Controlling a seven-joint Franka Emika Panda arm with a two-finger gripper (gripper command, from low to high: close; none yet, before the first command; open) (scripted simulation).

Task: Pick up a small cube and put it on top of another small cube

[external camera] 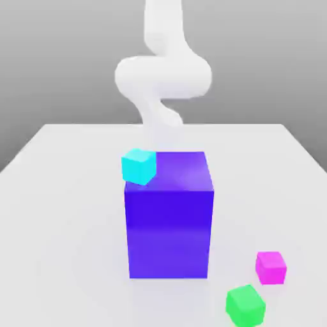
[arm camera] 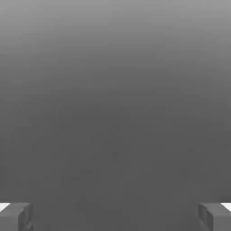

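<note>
The small magenta-pink cube (external camera: 271, 267) rests on the white table at the exterior view's lower right. The small green cube (external camera: 245, 304) lies just in front of it, slightly to the left, a small gap apart. My white arm (external camera: 163, 76) rises behind the big block at the far side of the table, well away from both cubes. In the hand view my gripper (arm camera: 115, 216) is open, its grey fingertips (arm camera: 16, 215) set wide apart with nothing between them, facing plain grey background.
A big blue-purple block (external camera: 169, 217) stands mid-table between the arm and the two small cubes. A small cyan cube (external camera: 139, 166) sits tilted at the block's top left corner. The white table (external camera: 57, 223) stretches wide on both sides.
</note>
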